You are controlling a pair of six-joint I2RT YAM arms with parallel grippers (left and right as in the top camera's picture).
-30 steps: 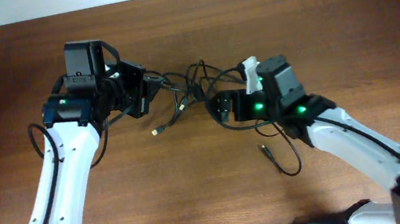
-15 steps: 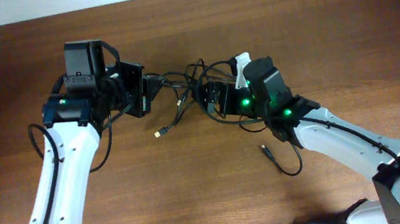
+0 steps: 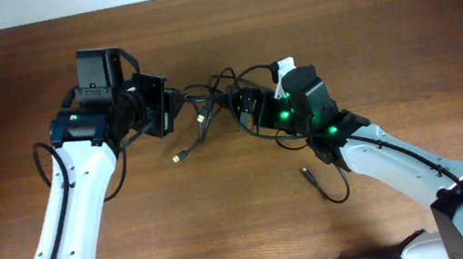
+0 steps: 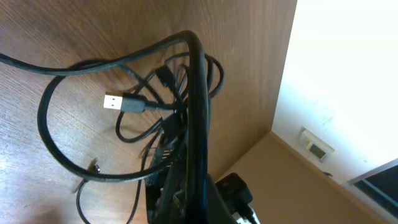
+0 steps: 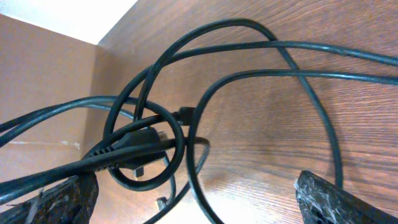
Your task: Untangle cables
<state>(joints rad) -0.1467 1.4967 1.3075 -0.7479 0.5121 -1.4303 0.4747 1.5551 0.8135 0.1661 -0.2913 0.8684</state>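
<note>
Setup: two white arms reach in from either side over a brown wooden table (image 3: pixel 399 22), pretty much nose to nose.
Cables: the black cables (image 3: pixel 214 101) sit in one messy knot mid-table, toward the far edge, right between the two pincers. Definitely not untangled yet.
Left gripper: the left gripper (image 3: pixel 173 98) is pinched together on a strand at the left edge of the knot. In the left wrist view that strand runs straight out from the camera and up into the pile.
Right gripper: the right gripper (image 3: pixel 245 109) is spread wide apart at the right side of the knot. The right wrist view shows its fingertips (image 5: pixel 62 199) down in the bottom corners, with several strands crossing the gap and nothing squeezed between them.
Knot close-up: from the right wrist you can see a small tight ring with a thick plug body (image 5: pixel 134 143) poking through it, and bigger loops overlapping all around.
USB plug: a silvery USB plug (image 4: pixel 113 101) sticks out on its own strand. In the overhead view it's on the near-left side of the knot.
Loose end: one more strand trails out under the right arm, curls into a loop and ends in a small plug (image 3: pixel 305 172), well apart from the knot.
</note>
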